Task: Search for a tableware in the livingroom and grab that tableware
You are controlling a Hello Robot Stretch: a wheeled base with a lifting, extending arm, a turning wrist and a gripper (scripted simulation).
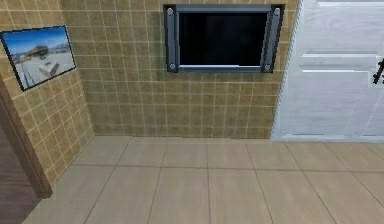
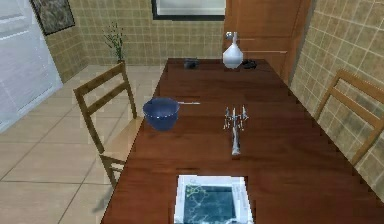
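Observation:
A blue bowl (image 2: 161, 112) stands on the dark wooden table (image 2: 290, 170), near its left edge. A thin light utensil (image 2: 189, 102) lies just right of the bowl. Near the table's middle stands a small grey metal piece with upright prongs (image 2: 235, 128). A white vase (image 2: 232, 52) stands at the far end, with small dark objects at either side (image 2: 190, 64) (image 2: 248, 65). A white-rimmed square item with a dark inside (image 2: 211, 200) lies at the near edge.
Wooden chairs stand at the table's left (image 2: 105, 100) and right (image 2: 352, 105). A plant (image 2: 117, 42) and a brown door (image 2: 262, 30) are beyond. Ahead, a tiled wall bears a dark screen (image 1: 222, 38) and a picture (image 1: 40, 55); a white door (image 1: 335, 70) is on the right, with tiled floor (image 1: 200, 185) before it.

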